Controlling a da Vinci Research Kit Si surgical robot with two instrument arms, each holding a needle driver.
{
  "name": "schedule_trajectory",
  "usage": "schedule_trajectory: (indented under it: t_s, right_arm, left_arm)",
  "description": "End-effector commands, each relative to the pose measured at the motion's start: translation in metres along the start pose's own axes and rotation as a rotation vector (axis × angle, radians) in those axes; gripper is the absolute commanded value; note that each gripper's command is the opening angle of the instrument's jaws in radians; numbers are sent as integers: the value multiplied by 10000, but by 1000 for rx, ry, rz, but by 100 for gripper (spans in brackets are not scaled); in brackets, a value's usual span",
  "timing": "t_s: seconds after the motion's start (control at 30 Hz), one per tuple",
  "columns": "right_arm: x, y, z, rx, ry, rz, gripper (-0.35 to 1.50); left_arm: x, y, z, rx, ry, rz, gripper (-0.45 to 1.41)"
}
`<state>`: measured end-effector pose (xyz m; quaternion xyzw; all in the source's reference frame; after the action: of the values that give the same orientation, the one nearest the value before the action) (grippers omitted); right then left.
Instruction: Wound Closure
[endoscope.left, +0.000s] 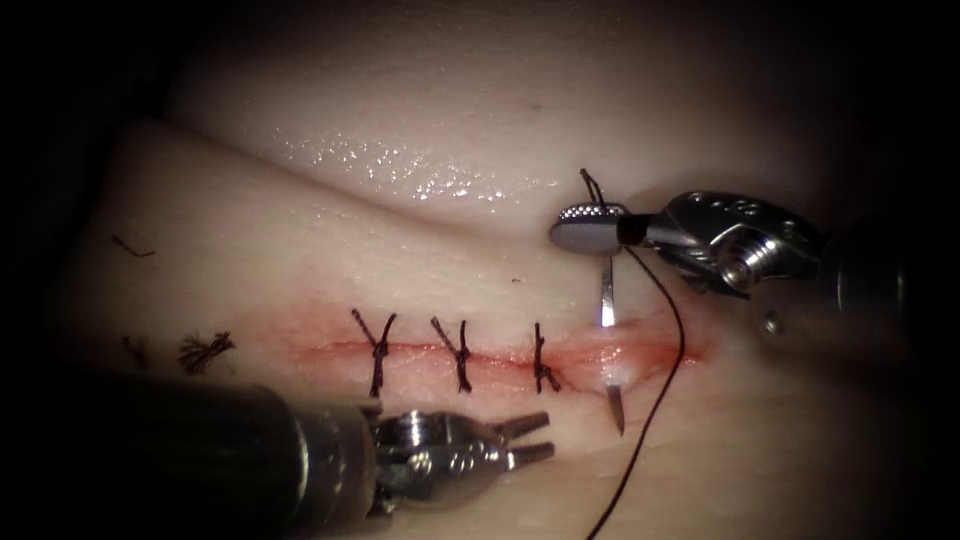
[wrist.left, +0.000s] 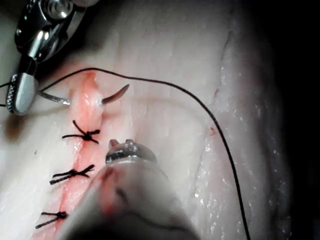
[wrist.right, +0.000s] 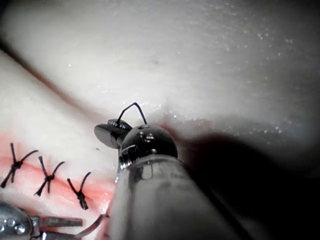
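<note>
The curved needle (endoscope.left: 607, 300) stands in the tissue (endoscope.left: 300, 250) at the right end of the cut (endoscope.left: 500, 355). Its rear part rises on the far side and its tip (endoscope.left: 616, 408) pokes out of the near edge. My right tool (endoscope.left: 588, 227) is shut on the needle's tail end, where the thread (endoscope.left: 678, 330) starts and trails down to the near edge. My left tool (endoscope.left: 545, 438) lies open and holds nothing, just near-left of the tip. The left wrist view has the needle tip (wrist.left: 116, 94), right tool (wrist.left: 22, 95) and left tool (wrist.left: 129, 151). The right tool (wrist.right: 112, 132) also appears in its own wrist view.
Three knotted stitches (endoscope.left: 378, 350) (endoscope.left: 460, 352) (endoscope.left: 541, 360) close the cut left of the needle. Red fluid (endoscope.left: 660, 352) stains the cut's edges. Cut ends of thread (endoscope.left: 205, 350) lie on the tissue at far left. A fold of tissue (endoscope.left: 420, 170) rises behind.
</note>
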<state>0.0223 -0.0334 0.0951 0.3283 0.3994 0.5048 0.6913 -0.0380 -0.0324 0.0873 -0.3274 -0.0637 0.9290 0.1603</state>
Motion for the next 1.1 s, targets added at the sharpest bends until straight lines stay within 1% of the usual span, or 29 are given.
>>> schedule_trajectory:
  t_s: [0.03, 0.23, 0.27, 0.43, 0.53, 0.6, 0.63, 0.67, 0.7, 0.73, 0.77, 0.8, 0.87, 0.93, 0.97, 1.1]
  right_arm:
    - [-7, 0, 9, 5, -10, 67, -35]
    - [-27, -4, 7, 70, -100, 296, -35]
    - [-29, -5, 6, 73, -112, 316, -35]
    - [-33, -14, -1, 76, -131, 362, -35]
    - [-37, -19, -3, 85, -142, 364, -35]
    - [-37, -19, -4, 122, -119, 367, -35]
    - [-36, -18, -5, 144, -89, 335, -32]
    - [-34, -15, -7, 178, -41, 287, 34]
    - [-33, -13, -9, 200, -13, 279, 68]
    - [-31, -11, -11, 217, 9, 270, 93]
    - [-29, -8, -14, 234, 30, 237, 113]
    - [-26, -5, -16, 236, 45, 217, 121]
    - [-22, 0, -25, 254, 72, 199, 130]
    - [-21, 4, -33, 269, 82, 184, 131]
    - [-20, 6, -37, 271, 83, 179, 131]
    - [-18, 13, -57, 280, 80, 152, 133]
  left_arm:
    - [0, 6, 9, 0, -1, -1, 14]
    - [3, 8, 10, 3, -3, -5, 14]
    - [3, 7, 10, 3, -3, -5, 14]
    - [3, 7, 8, 1, -2, -11, 14]
    - [5, 9, 6, 3, -5, 10, 14]
    - [7, 9, 3, 3, 1, 42, 17]
    - [9, 9, 1, 7, 12, 63, 20]
    - [11, 9, -2, 11, 26, 88, 22]
    - [13, 7, -4, 13, 42, 114, 24]
    - [15, 6, -7, 18, 56, 139, 25]
    - [18, 3, -11, 22, 70, 163, 27]
    - [20, 0, -13, 30, 82, 188, 29]
    - [26, -6, -19, 41, 113, 247, 29]
    - [30, -13, -23, 46, 149, 286, 31]
    - [32, -16, -25, 51, 171, 324, 36]
    - [36, -22, -26, 55, 190, 391, 52]
